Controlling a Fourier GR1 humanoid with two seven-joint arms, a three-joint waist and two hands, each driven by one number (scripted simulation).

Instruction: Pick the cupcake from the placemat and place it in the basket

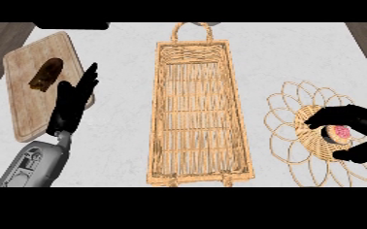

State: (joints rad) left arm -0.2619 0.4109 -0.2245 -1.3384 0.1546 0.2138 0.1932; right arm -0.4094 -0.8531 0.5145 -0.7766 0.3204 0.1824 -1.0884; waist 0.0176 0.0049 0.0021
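Note:
A small cupcake (337, 134) with pink topping sits on the woven flower-shaped placemat (287, 121) at the right. My right hand (349, 118) curls round it, fingers above and thumb below, hiding most of its sides. The long wicker basket (161, 126) with loop handles lies in the middle of the counter, nothing inside it. My left hand (72, 104) rests open at the left, fingers straight and pointing up, over the edge of a cutting board.
A wooden cutting board (28, 102) lies at the far left with a dark brown oblong food item (46, 74) on it. The counter's top is light grey. Dark corners show at the upper left and upper right.

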